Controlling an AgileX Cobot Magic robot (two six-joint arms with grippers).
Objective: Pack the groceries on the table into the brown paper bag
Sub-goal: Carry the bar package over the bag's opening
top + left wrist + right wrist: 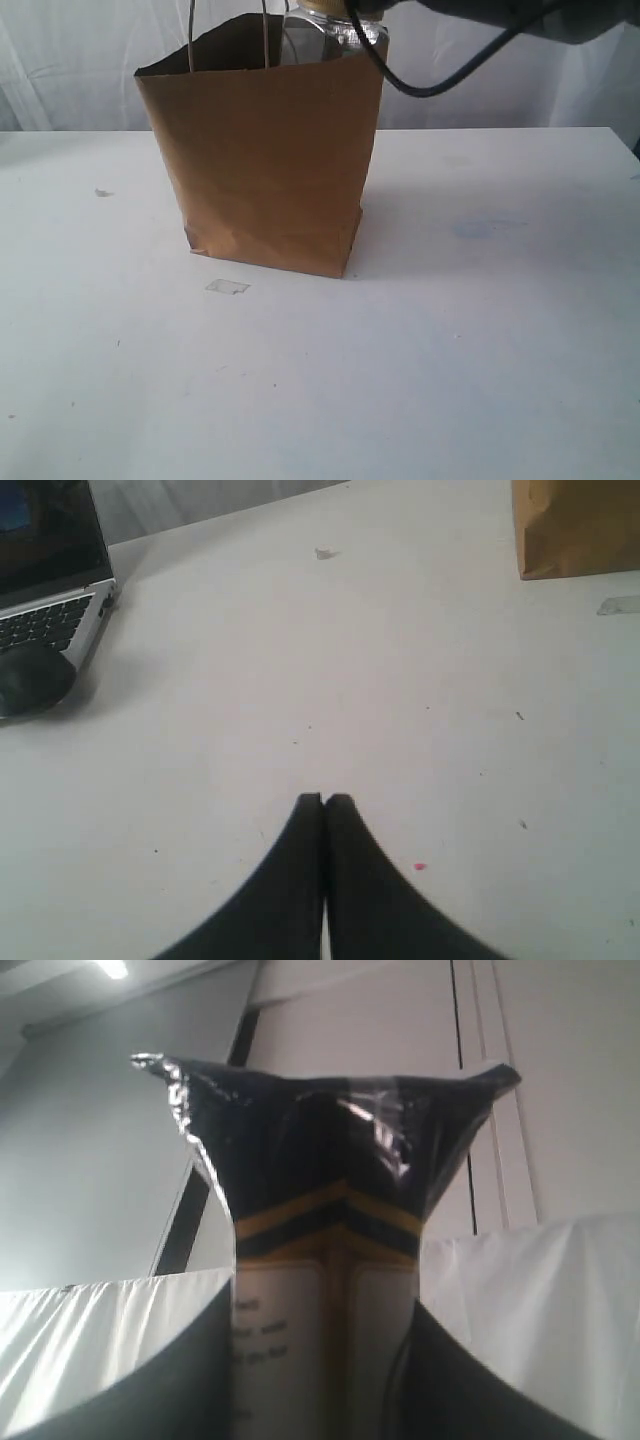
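- Packet (325, 1160), navy and orange, is squeezed in the right gripper (325, 1380).
- Brown paper bag (265, 170) stands mid-frame; jar (325, 30) pokes out on top.
- Left gripper (325, 802) is pinched shut, empty.
- Best move, I think: lower packet slowly beside the jar.

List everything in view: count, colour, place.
large flat white tabletop: one, white, beneath the bag
tall kraft-brown paper bag: one, brown, upright on the table
clear jar with mustard-yellow lid: one, clear and yellow, showing above the bag's rim
long navy-orange foil packet: one, navy and orange, in the right pincer
silver open laptop: one, silver, on the table
translucent tape scrap: one, clear, before the bag
left pincer: one, black, shut, empty, over the table
right pincer: one, black, shut on the packet
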